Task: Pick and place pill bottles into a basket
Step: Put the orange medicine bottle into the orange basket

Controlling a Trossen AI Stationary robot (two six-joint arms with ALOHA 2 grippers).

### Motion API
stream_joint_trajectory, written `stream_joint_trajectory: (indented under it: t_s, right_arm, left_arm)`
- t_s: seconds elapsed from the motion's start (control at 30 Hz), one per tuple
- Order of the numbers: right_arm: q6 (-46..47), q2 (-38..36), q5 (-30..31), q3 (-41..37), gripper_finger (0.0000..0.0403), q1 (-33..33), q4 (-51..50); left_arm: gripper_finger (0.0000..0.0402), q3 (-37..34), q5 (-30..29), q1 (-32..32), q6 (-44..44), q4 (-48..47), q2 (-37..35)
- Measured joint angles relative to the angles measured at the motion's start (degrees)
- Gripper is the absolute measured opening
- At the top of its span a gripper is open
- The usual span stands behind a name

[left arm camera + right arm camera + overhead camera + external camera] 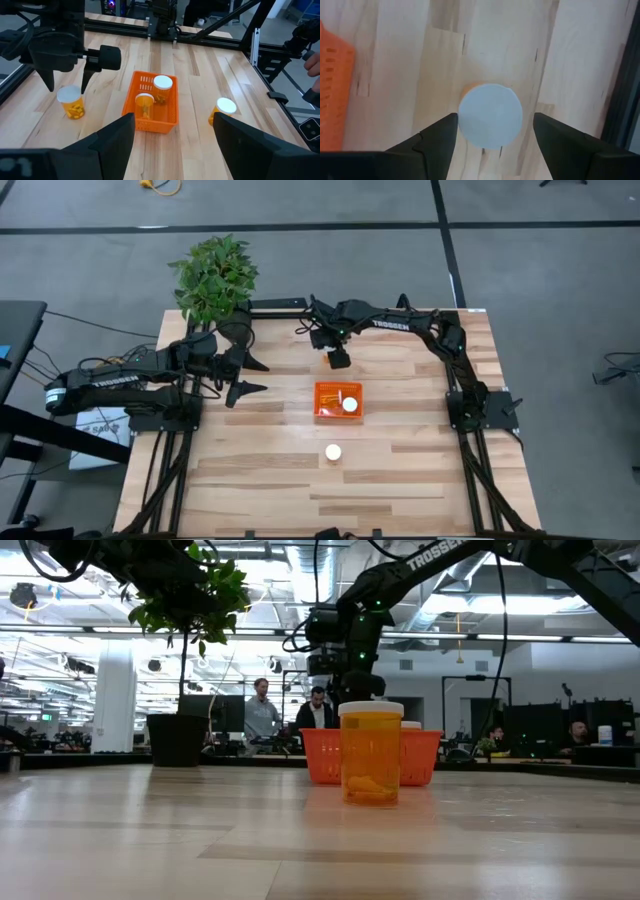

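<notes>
Pill bottle, right gripper open above another.

Pale planked wood table with satin sheen, orange perforated plastic basket, translucent orange plastic bottles with smooth white caps, matt black gripper fingers

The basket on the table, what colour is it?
Bright orange, with perforated sides; the basket shows best in the left wrist view.
</notes>
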Motion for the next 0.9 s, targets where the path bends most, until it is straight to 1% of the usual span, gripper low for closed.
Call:
stream_joint_trajectory:
  t_s: [0.37,0.5,0.53,0.7,0.9]
  right_arm:
    - [-0.45,0.00,-1.69,0.00,0.0256,-0.18,0.24]
    - [-0.31,1.81,-1.62,0.05,0.0256,-0.18,-0.16]
    - [-0.33,2.41,-1.38,-0.04,0.0256,-0.18,-1.49]
    - [-0.45,3.76,2.31,-0.04,0.0256,0.09,-0.60]
    - [-1.31,3.70,2.41,0.04,0.0256,0.09,-0.52]
  left_arm:
    - [0.0259,0.00,0.00,0.00,0.00,-0.02,0.00]
    - [0.0259,0.00,0.00,0.01,0.00,-0.02,0.00]
    - [0.0259,0.00,0.00,0.00,-0.12,0.00,0.00]
    - [0.0259,0.00,0.13,-0.04,-0.77,-0.02,0.00]
    - [0.0259,0.00,0.33,-0.04,-1.22,-0.02,0.02]
